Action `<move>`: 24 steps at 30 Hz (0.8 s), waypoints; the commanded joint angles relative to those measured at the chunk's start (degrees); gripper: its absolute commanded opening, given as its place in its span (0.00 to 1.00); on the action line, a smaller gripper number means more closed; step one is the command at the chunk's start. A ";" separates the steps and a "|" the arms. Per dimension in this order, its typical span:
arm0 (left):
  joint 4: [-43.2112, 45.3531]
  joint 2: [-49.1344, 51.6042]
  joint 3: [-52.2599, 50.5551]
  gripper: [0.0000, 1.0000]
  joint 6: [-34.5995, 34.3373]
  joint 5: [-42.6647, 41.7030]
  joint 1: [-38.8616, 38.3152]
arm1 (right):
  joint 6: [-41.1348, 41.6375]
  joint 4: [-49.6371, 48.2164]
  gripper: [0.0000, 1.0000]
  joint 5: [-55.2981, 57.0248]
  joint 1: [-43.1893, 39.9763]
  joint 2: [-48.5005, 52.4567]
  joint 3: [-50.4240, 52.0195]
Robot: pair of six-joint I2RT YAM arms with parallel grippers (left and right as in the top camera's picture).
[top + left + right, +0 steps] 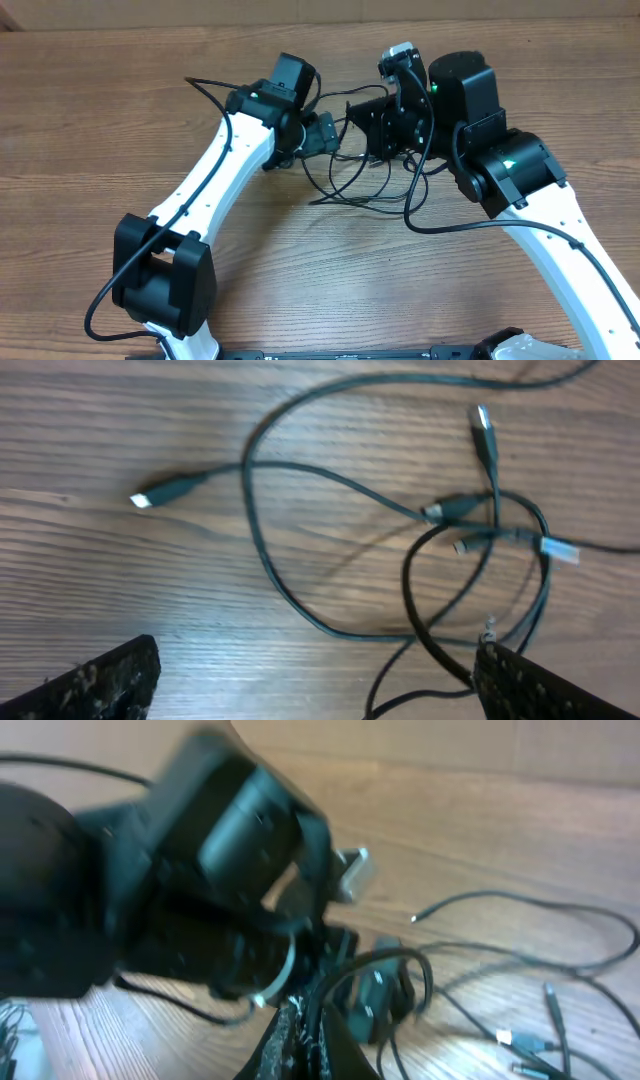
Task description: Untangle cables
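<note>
The cables are thin black cords lying in loose loops on the wood table between the two grippers. In the left wrist view they cross in a tangle, with one silvery plug lying apart at the left. My left gripper is open wide well above the table, and one strand runs beside its right finger. It shows in the overhead view too. My right gripper is shut on one black cable strand that loops up from its fingers. It sits right of the left gripper in the overhead view.
The left arm's wrist fills the left half of the right wrist view, close to the right gripper. More cable loops and plug tips lie to the right. Thick black arm wires hang by the right arm.
</note>
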State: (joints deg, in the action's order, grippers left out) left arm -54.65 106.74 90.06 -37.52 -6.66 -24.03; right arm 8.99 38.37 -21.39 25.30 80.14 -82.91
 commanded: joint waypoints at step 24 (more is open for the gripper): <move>-1.44 -5.11 0.72 1.00 20.17 -23.39 11.21 | 1.66 -1.66 0.04 5.05 -18.78 0.11 -23.41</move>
State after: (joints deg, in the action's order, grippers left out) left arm -56.25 102.10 90.06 -20.88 -25.21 -10.96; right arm 10.50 37.10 -16.93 8.36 80.31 -99.88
